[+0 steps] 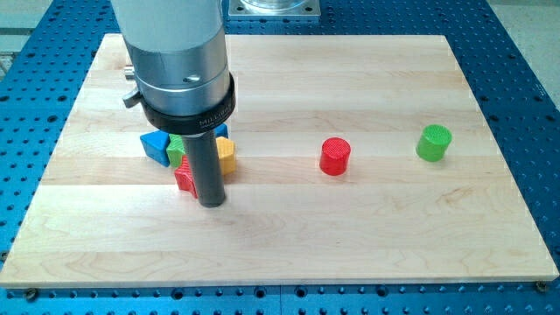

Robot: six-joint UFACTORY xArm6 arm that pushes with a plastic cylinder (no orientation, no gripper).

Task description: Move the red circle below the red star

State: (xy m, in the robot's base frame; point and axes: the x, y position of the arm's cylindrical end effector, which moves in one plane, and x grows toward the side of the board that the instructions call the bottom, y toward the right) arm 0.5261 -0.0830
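Note:
The red circle [334, 156] stands alone on the wooden board, right of the middle. The red star [185, 178] lies at the left, partly hidden behind my rod. My tip [212, 202] rests on the board right against the red star's right side, far to the left of the red circle. The red star is at the bottom of a tight cluster of blocks.
The cluster holds a blue triangle-like block [155, 146], a green block [177, 149], a yellow block [226, 155] and a blue block [222, 131] mostly hidden by the arm. A green circle [433, 143] stands at the right. The board's edge [280, 284] runs along the view's bottom.

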